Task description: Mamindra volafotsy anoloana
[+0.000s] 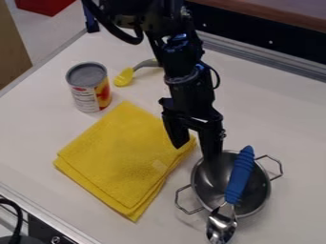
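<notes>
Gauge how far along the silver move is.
Done: no finished step I can confirm; pot sits beside the cloth, spoon laid across it, its metal end past the rim.
In hand: apparently nothing; gripper is open, one finger over the cloth's edge, the other at the pot's rim.
Left: likely the grip, the move and the release, if "silver" means the pot.

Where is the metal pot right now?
In the camera view, the pot sits at lower right, to the right of the yellow cloth, with the blue-handled spoon lying across it.
</notes>
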Controlling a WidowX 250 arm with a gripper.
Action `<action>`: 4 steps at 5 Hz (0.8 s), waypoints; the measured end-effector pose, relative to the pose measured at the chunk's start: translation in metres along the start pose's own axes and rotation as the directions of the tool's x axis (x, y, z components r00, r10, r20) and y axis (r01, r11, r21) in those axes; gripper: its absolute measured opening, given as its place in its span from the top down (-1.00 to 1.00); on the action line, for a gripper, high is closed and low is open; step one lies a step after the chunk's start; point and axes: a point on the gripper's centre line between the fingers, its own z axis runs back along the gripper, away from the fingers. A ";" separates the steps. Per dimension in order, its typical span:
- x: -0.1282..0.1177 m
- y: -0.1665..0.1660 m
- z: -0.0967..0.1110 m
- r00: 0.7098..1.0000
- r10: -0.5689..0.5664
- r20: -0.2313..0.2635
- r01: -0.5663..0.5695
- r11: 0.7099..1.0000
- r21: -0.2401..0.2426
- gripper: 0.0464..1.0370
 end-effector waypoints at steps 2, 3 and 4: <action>0.002 -0.001 -0.006 0.999 -0.032 0.022 0.033 0.999 -0.042 -0.93; -0.006 -0.002 -0.013 0.999 -0.037 0.021 0.038 0.998 -0.044 -0.93; -0.011 -0.004 -0.020 0.999 -0.044 0.023 0.044 0.999 -0.031 -0.93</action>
